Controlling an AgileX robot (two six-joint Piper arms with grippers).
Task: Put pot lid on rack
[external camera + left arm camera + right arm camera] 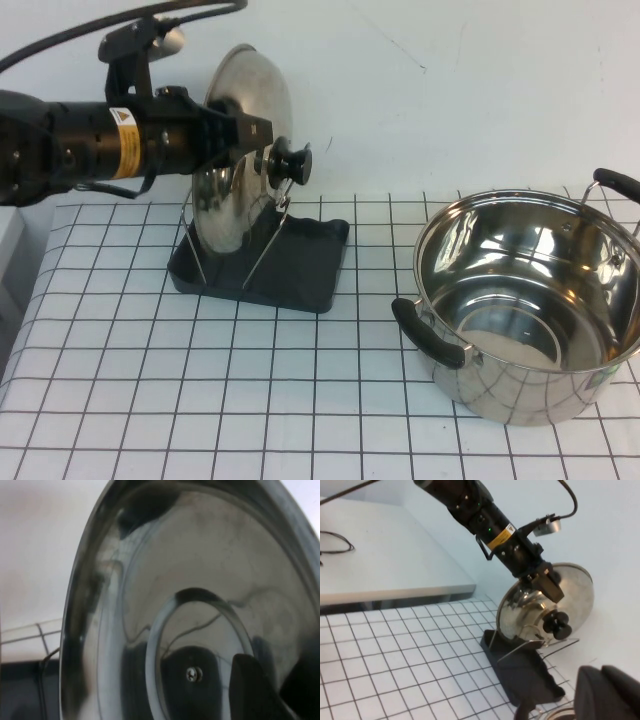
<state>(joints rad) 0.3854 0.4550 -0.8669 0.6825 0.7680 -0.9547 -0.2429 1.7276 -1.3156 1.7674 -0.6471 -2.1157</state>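
The shiny pot lid (pixel 245 90) stands on edge in the dark grey rack (pixel 300 270), between its wire loops, with its black knob (pixel 287 161) pointing right. My left gripper (pixel 255 135) reaches in from the left and is shut on the lid's upper part just above the knob. The left wrist view is filled by the lid's hollow underside (pixel 200 580), with one fingertip (pixel 250 685) against it. The right wrist view shows the lid (pixel 575 595), the rack (pixel 525 675) and my left gripper (pixel 547 582). My right gripper (pixel 607 695) is shut and empty, off to the right, outside the high view.
A deep steel pot (pixel 530 300) with two black handles stands at the right on the checked table cover (pixel 200 400). A white wall runs close behind the rack. A grey table (pixel 385 565) lies beyond the left arm.
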